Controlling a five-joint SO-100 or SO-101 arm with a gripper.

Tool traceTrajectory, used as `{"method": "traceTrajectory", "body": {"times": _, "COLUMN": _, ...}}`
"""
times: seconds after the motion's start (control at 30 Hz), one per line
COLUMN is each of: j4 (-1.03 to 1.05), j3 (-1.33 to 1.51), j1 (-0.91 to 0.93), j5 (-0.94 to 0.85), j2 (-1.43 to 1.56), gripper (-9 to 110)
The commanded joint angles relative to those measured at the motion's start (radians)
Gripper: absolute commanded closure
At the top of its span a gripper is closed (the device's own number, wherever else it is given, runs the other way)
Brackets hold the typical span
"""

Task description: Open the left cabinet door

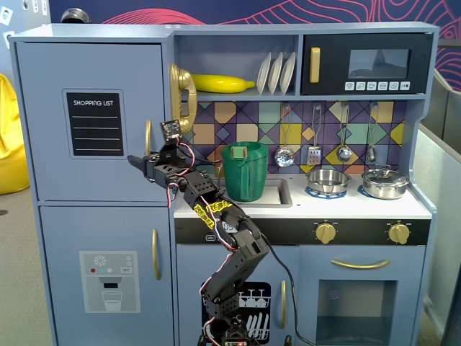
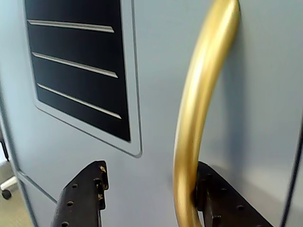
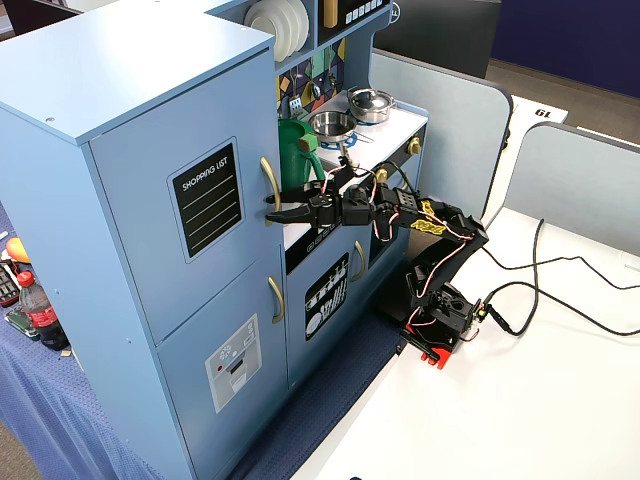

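The left cabinet door (image 1: 43, 115) is pale blue with a black "SHOPPING LIST" panel (image 1: 94, 124) and a curved gold handle (image 1: 148, 137), and it looks shut. My gripper (image 1: 137, 160) is at the lower part of the handle and is open. In the wrist view the handle (image 2: 199, 104) stands between the jaws of my gripper (image 2: 151, 169). The right finger (image 2: 222, 198) sits behind the handle and touches it. The left finger (image 2: 80, 198) is apart, against the door face. In the other fixed view my gripper (image 3: 278, 210) reaches the handle (image 3: 270, 180) from the right.
Below is the blue door with the water-dispenser graphic (image 1: 108, 277). A green pitcher (image 1: 244, 171) stands on the counter just behind the arm. A gold toy phone (image 1: 184, 97) hangs beside the door. The arm base (image 3: 440, 320) and cables (image 3: 560, 290) lie on the white table.
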Motion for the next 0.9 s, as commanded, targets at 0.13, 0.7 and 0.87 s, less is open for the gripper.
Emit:
{"method": "traceTrajectory", "body": {"times": 0.13, "j4": 0.126, "j3": -0.06, "j1": -0.181, "j5": -0.003, "j2": 0.212, "gripper": 88}}
{"method": "traceTrajectory", "body": {"times": 0.7, "j4": 0.417, "j3": 0.035, "j1": 0.161, "j5": 0.094, "j2": 0.445, "gripper": 101}}
{"method": "traceTrajectory", "body": {"times": 0.87, "j4": 0.299, "j3": 0.095, "j1": 0.038, "j5": -0.035, "j2": 0.394, "gripper": 101}}
